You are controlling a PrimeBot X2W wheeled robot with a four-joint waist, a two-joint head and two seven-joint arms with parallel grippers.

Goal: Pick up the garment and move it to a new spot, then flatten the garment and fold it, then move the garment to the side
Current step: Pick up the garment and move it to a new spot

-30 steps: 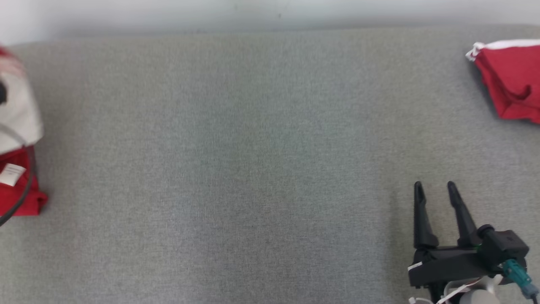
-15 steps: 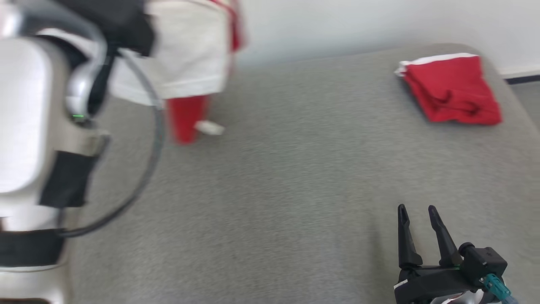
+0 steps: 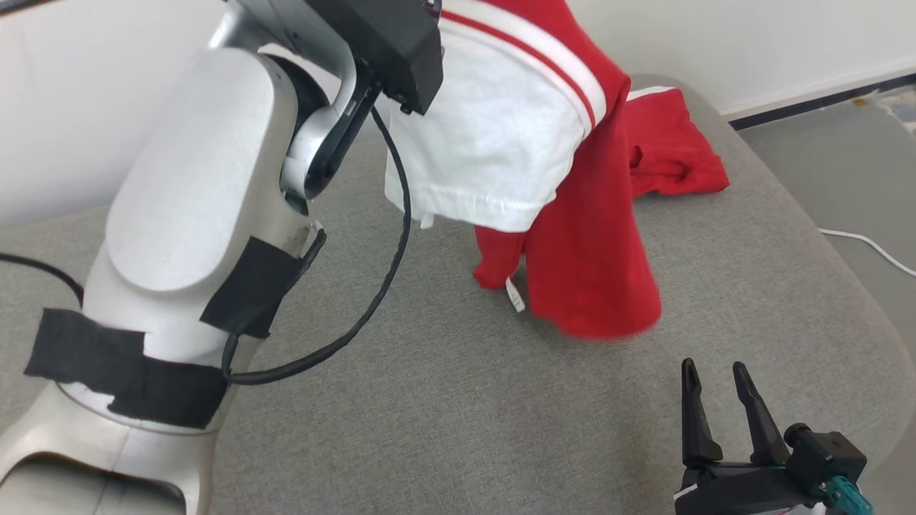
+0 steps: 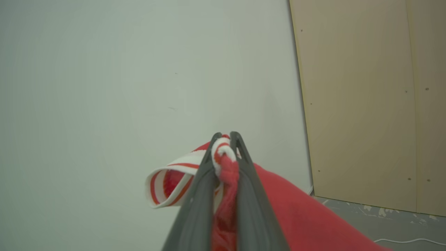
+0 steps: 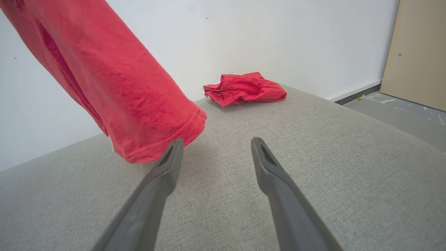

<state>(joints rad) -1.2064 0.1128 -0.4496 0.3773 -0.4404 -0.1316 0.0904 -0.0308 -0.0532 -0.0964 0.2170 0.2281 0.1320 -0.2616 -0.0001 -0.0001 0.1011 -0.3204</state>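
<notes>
The garment (image 3: 572,214) is red with a white sleeve and red-and-white striped trim. It hangs in the air above the grey surface (image 3: 429,400), its lower hem just over the fabric. My left gripper (image 4: 225,136) is shut on its striped collar edge, the cloth (image 4: 296,209) draping down to the right of the fingers. My left arm (image 3: 200,214) rises large across the head view's left. My right gripper (image 3: 714,372) stands open low at the right, nothing between its fingers; in its wrist view the garment's hem (image 5: 146,132) hangs just beyond the left finger (image 5: 163,170).
A second red garment (image 3: 673,150) lies folded at the far right corner of the grey surface, also seen as a red garment (image 5: 244,89) near the wall. A white cable (image 3: 866,247) runs on the floor to the right. A pale wooden panel (image 4: 369,104) stands by the wall.
The head camera has turned, so the whole picture has shifted. The hanging garment now sits mid-frame near my right gripper, carried by my left arm. My right gripper stays open.
</notes>
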